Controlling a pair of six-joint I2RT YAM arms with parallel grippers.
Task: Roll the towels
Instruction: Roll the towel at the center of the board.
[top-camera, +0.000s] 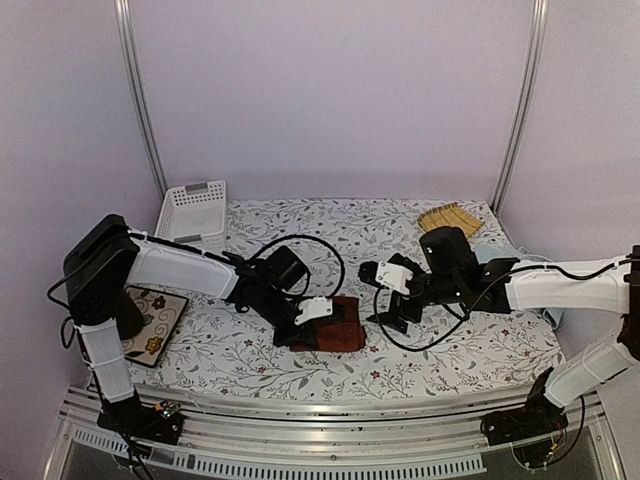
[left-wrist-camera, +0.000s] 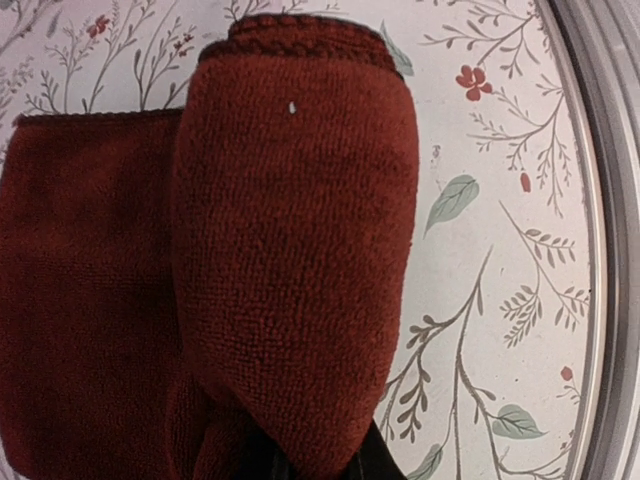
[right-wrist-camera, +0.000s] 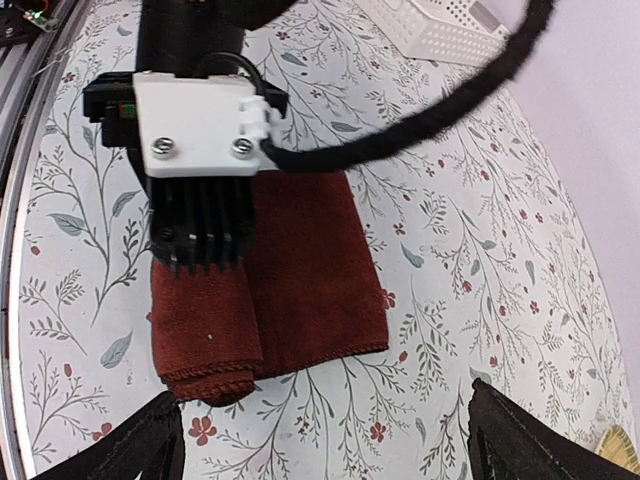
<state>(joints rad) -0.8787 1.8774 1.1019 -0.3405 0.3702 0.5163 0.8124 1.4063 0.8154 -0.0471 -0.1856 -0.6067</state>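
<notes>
A table (top-camera: 440, 350) under a flower-printed cover fills the middle of the top view. The left arm (top-camera: 180, 268) reaches across it from the left and the right arm (top-camera: 570, 285) from the right, their wrists near each other at the middle. A white slotted basket (top-camera: 192, 210) stands at the far left corner.

The dark red towel (top-camera: 345, 325) lies just near of the table's middle, between the two wrists. It is partly rolled. The roll (right-wrist-camera: 205, 330) sits on the side of the towel closest to the near rail, with the still-flat part lying beyond it, toward the back. The roll's long axis runs left to right, along the near edge, and its free end points at the right arm.

A yellow bamboo mat (top-camera: 452, 216) lies at the far right. A pale blue towel (top-camera: 483, 254) shows just near of it, mostly hidden by the right arm. A flowered tile (top-camera: 152, 322) rests at the left edge by the left arm.

The left gripper (top-camera: 303, 338) sits on the roll's left end, jaws narrow and pinched into the bunched red cloth. The right gripper (right-wrist-camera: 335, 450) hovers off the roll's right end, apart from it, jaws spread wide and holding nothing. Its fingertips (right-wrist-camera: 140, 450) sit at the two lower corners of its wrist view.
</notes>
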